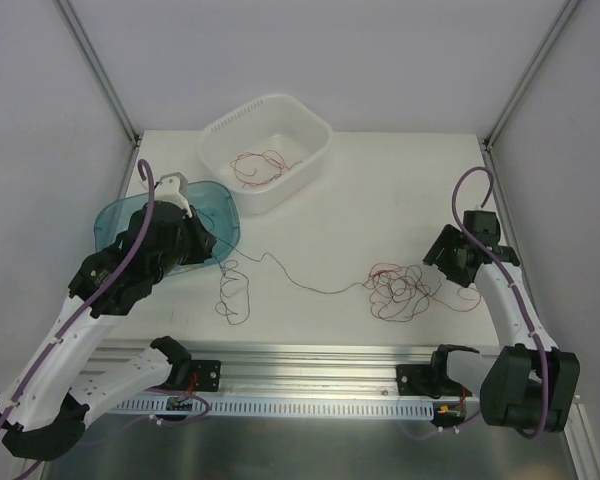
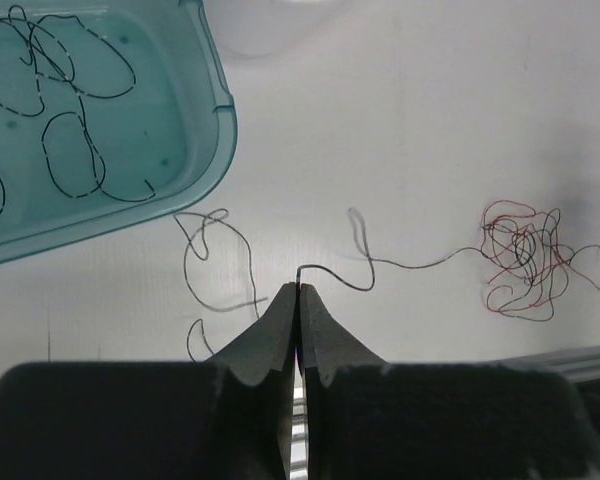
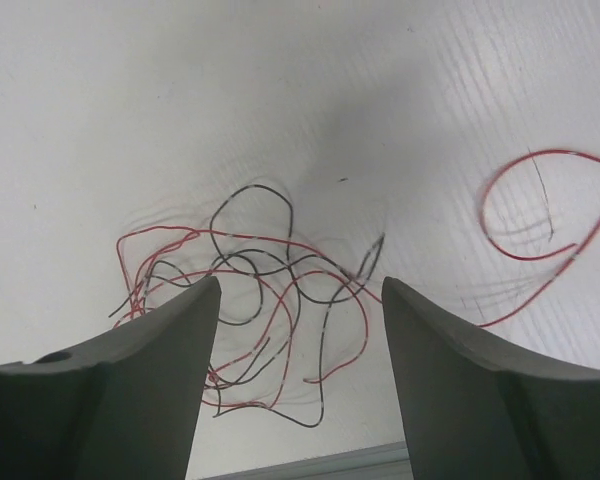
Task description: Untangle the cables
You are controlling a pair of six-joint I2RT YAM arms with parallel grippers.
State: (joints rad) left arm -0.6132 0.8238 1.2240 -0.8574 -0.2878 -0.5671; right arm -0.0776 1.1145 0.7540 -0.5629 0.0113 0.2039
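A clump of thin red and black cables (image 1: 400, 290) lies on the white table at right of centre. One black strand (image 1: 300, 282) runs left from it to my left gripper (image 1: 220, 258). In the left wrist view that gripper (image 2: 300, 287) is shut on the end of the black strand (image 2: 390, 265), which leads to the clump (image 2: 525, 262). My right gripper (image 1: 432, 268) is open and empty just above the clump (image 3: 270, 300), with its fingers either side of it in the right wrist view (image 3: 300, 285). A red loop (image 3: 550, 210) trails off to the right.
A teal bin (image 1: 215, 205) at left holds black strands (image 2: 70, 150). A white basin (image 1: 315, 140) at the back holds red strands (image 1: 262, 165). A loose black strand (image 1: 230, 292) curls on the table beside the left gripper. A metal rail (image 1: 310, 365) runs along the near edge.
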